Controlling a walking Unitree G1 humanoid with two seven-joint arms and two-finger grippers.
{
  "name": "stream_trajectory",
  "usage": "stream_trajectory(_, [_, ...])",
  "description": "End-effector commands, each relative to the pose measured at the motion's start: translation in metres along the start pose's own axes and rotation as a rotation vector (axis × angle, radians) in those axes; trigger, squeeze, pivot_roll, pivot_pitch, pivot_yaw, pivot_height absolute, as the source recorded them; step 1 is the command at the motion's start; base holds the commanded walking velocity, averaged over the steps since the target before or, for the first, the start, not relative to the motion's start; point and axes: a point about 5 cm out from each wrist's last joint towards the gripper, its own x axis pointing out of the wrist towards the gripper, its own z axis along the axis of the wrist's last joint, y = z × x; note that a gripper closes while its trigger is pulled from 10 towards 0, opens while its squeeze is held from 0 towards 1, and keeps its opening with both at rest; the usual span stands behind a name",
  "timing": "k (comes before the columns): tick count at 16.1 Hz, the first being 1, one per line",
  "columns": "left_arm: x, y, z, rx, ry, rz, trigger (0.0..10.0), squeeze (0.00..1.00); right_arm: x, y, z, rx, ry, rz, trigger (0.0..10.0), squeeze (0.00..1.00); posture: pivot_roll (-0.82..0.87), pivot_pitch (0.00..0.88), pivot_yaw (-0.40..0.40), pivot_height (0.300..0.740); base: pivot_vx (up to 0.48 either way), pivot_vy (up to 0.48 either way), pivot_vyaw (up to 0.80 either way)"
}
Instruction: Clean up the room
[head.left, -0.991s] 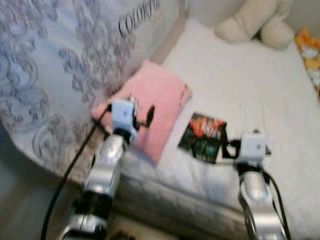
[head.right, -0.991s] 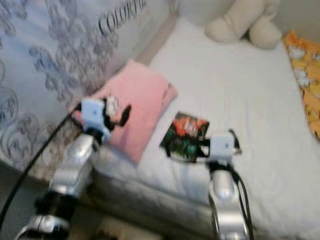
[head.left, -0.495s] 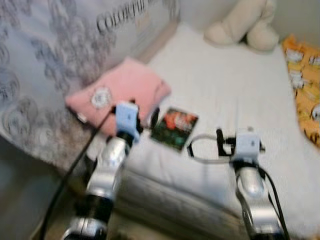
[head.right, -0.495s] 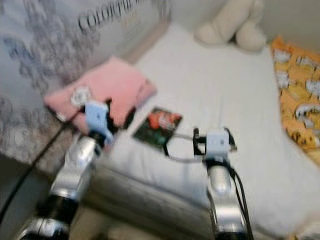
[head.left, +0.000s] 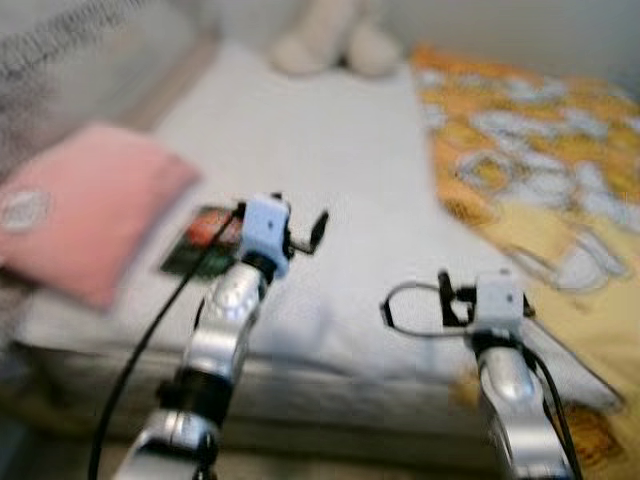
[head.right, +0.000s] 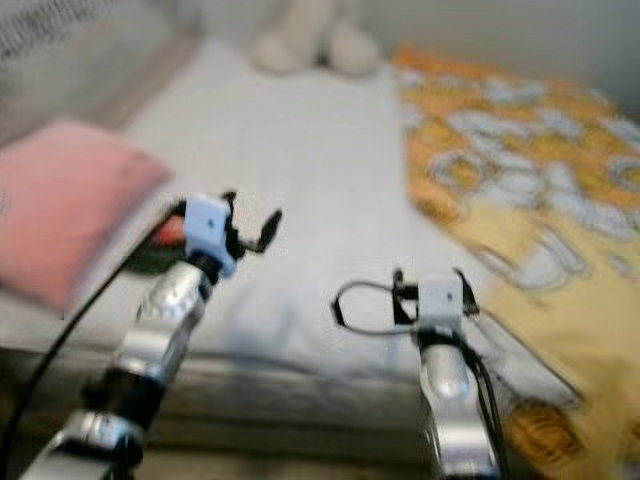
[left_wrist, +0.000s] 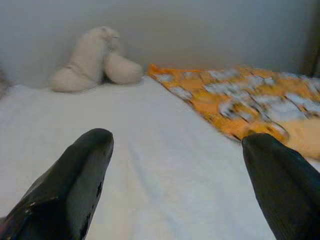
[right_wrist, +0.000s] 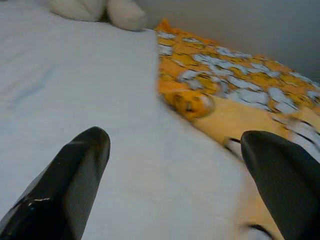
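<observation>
A white-sheeted bed (head.left: 330, 150) lies before me, blurred. On it rest a pink pillow (head.left: 90, 205) at the left, a dark packet with red print (head.left: 195, 240) beside it, and a rumpled orange patterned blanket (head.left: 530, 170) at the right. My left gripper (left_wrist: 177, 150) hovers open over the sheet just right of the packet, nothing between its fingers. My right gripper (right_wrist: 175, 145) is open too, held near the bed's front edge beside the blanket's edge.
A cream plush toy (head.left: 325, 45) sits at the far end of the bed against the wall. The mattress's front edge (head.left: 330, 395) runs just below both arms. A patterned grey cover (head.left: 60, 60) rises at the far left.
The whole picture has swung to the right: pillow and packet slid left in view, and the orange blanket came into sight. Both arms keep much the same raised pose.
</observation>
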Motion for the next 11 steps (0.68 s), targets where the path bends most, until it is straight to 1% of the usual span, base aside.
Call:
stream_trajectory(1, [0.004, -0.006, -0.008, -0.007, 0.048, -0.022, 10.0, 0.00, -0.002, -0.009, -0.007, 0.017, 0.022, -0.021, 10.0, 0.00, 0.03, 0.000, -0.017, 0.740, 0.000, 0.000, -0.68])
stream_trajectory(2, [0.004, 0.000, -0.012, -0.012, 0.072, 0.006, 10.0, 0.00, -0.002, -0.008, -0.008, 0.038, 0.026, -0.017, 10.0, 0.00, 0.02, 0.000, -0.013, 0.740, 0.000, 0.000, -0.68])
stream_trajectory(3, [0.003, 0.003, -0.014, -0.022, 0.081, 0.026, 10.0, 0.00, -0.002, -0.008, -0.009, 0.052, 0.029, -0.017, 10.0, 0.00, 0.02, 0.000, -0.012, 0.740, 0.000, 0.000, -0.68])
stream_trajectory(4, [0.000, 0.009, -0.019, -0.060, 0.096, 0.076, 10.0, 0.00, -0.004, -0.008, -0.011, 0.100, 0.033, -0.017, 10.0, 0.00, 0.02, 0.000, -0.006, 0.740, 0.000, 0.000, -0.68])
stream_trajectory(5, [-0.008, 0.013, -0.025, -0.104, 0.095, 0.120, 10.0, 0.00, -0.007, -0.013, -0.011, 0.155, 0.023, -0.031, 10.0, 0.00, 0.01, 0.000, 0.003, 0.740, 0.000, 0.000, -0.64])
stream_trajectory(6, [-0.017, 0.006, -0.031, -0.105, 0.100, 0.093, 10.0, 0.00, -0.011, -0.018, -0.011, 0.213, 0.011, -0.052, 10.0, 0.00, 0.01, 0.000, 0.007, 0.740, 0.000, 0.000, -0.63])
stream_trajectory(7, [-0.020, 0.001, -0.036, -0.107, 0.119, 0.074, 10.0, 0.00, -0.013, -0.022, -0.014, 0.234, 0.010, -0.065, 10.0, 0.00, 0.02, 0.000, 0.011, 0.740, 0.000, 0.000, -0.64])
stream_trajectory(9, [-0.020, -0.003, -0.039, -0.084, 0.135, 0.062, 10.0, 0.00, -0.016, -0.021, -0.019, 0.250, 0.024, -0.061, 10.0, 0.00, 0.02, 0.000, 0.011, 0.740, 0.000, 0.000, -0.65])
stream_trajectory(11, [-0.017, -0.002, -0.038, -0.053, 0.136, 0.055, 10.0, 0.00, -0.019, -0.016, -0.024, 0.243, 0.041, -0.041, 10.0, 0.00, 0.02, 0.000, 0.007, 0.740, 0.000, 0.000, -0.66])
